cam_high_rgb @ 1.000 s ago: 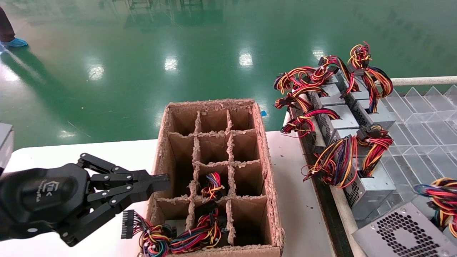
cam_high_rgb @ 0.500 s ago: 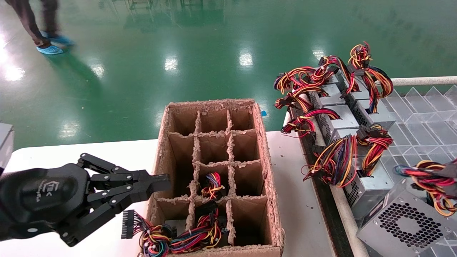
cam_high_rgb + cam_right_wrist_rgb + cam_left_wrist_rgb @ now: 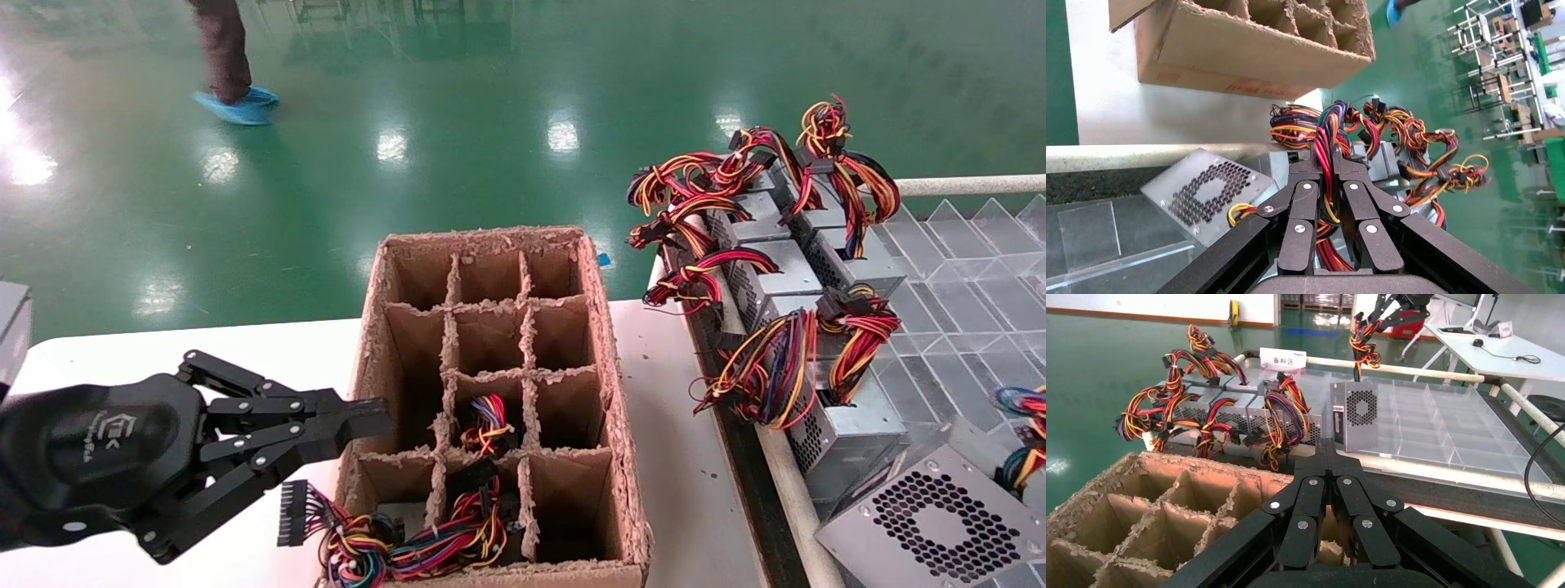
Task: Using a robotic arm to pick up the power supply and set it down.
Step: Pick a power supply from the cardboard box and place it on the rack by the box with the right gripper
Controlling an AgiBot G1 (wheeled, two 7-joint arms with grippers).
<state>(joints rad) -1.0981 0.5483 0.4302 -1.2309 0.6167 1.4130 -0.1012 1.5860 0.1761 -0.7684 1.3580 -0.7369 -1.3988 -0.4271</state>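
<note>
Pickup done, set-down pending, judging by views.

Right black linked-finger pincer [image 3: 1326, 160]: clamped on red-yellow-black wire bundle [image 3: 1329, 131] of grey metal power supply with honeycomb grille [image 3: 932, 523], tilted at head view 4 o'clock over clear plastic divider tray [image 3: 972, 278].

Left black pincer [image 3: 368, 418]: closed, empty, idle at 8 o'clock beside brown cardboard divider carton [image 3: 621, 425] on white bench [image 3: 686, 457].

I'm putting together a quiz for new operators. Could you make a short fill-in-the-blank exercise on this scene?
1. The right gripper is shut on a bundle of ____.
2. That bundle belongs to the grey power supply, which has a round honeycomb ____.
3. The left gripper is shut, beside the cardboard ____.
4. The floor is ____ in colour.

Missing words: wires; grille; carton; green
</note>
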